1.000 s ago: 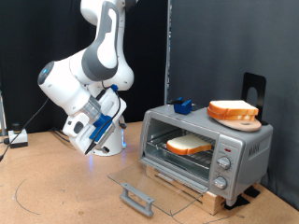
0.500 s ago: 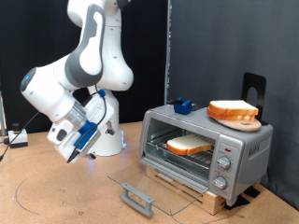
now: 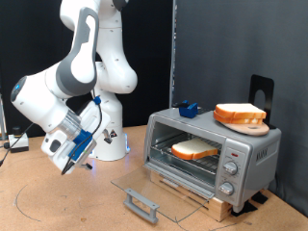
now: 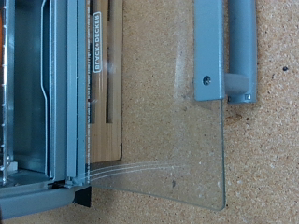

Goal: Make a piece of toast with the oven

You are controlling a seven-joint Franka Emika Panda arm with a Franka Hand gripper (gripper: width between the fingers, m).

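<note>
The piece of toast [image 3: 194, 148] is seen lying on the wire rack inside the oven [image 3: 212, 153], which is placed near the tabletop's [image 3: 67, 202] right edge in the exterior view. The glass door [image 3: 154, 189] is folded down flat, its grey handle [image 4: 239, 51] outermost. Two more slices are carried on a wooden plate [image 3: 243, 123] atop the oven. The gripper [image 3: 64, 164] is held well apart from the oven, over the tabletop's left part; its fingers are apart.
</note>
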